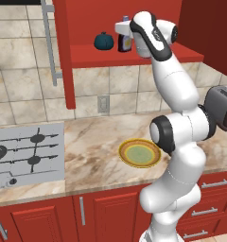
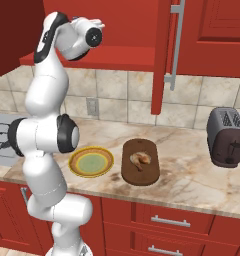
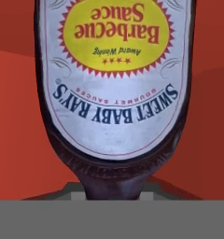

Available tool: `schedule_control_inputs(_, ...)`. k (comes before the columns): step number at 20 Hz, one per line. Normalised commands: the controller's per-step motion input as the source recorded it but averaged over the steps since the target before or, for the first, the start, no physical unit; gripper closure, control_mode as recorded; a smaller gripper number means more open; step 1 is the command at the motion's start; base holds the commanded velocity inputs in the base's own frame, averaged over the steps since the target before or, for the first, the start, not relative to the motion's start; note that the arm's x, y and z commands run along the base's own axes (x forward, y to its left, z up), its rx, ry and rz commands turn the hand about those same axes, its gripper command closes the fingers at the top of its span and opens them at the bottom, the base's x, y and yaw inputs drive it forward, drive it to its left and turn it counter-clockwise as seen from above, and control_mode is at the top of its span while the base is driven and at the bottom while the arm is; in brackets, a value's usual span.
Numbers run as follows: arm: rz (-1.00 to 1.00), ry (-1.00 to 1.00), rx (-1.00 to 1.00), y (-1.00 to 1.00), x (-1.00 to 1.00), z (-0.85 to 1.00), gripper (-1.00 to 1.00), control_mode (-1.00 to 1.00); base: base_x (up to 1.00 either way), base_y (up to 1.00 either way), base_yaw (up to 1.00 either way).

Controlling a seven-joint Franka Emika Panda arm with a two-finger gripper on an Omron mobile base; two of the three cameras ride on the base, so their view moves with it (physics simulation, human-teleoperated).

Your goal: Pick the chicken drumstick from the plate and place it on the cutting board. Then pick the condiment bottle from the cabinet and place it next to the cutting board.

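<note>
Tool [image 1: 125, 29] clamped on condiment bottle [image 1: 125, 42], bottle upright on cabinet [image 1: 134, 56] shelf beside teal pumpkin [image 1: 104, 41]. Chicken drumstick [image 2: 140, 159] on cutting board [image 2: 140, 172], just beside plate [image 2: 78, 168] on tabletop [image 2: 192, 175].

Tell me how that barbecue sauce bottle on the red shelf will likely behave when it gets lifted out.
The condiment bottle looks rigid, so it should keep its shape. Its smooth, glossy sides and label may be slippery. Tall with a narrow neck, it could tip on the shelf if nudged; being round, it might then roll.
</note>
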Motion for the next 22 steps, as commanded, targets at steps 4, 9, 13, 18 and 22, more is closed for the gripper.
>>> schedule_control_inputs(4, 0.0, 0.0, 0.0, 0.0, -0.23, 0.01, 1.0, -1.0, 0.0, 0.0, 0.0)
schedule_control_inputs(9, 0.0, 0.0, 0.03, -0.02, -0.32, 0.0, 1.0, -1.0, 0.0, 0.0, 0.0)
schedule_control_inputs(13, 0.0, 0.0, 0.05, -0.04, -0.39, 0.0, 1.0, -1.0, 0.0, 0.0, 0.0)
schedule_control_inputs(18, 0.0, 0.01, 0.05, -0.06, -0.43, 0.0, 1.0, -1.0, 0.0, 0.0, 0.0)
schedule_control_inputs(22, 0.0, 0.0, 0.02, -0.07, -0.41, 0.01, 1.0, -1.0, 0.0, 0.0, 0.0)
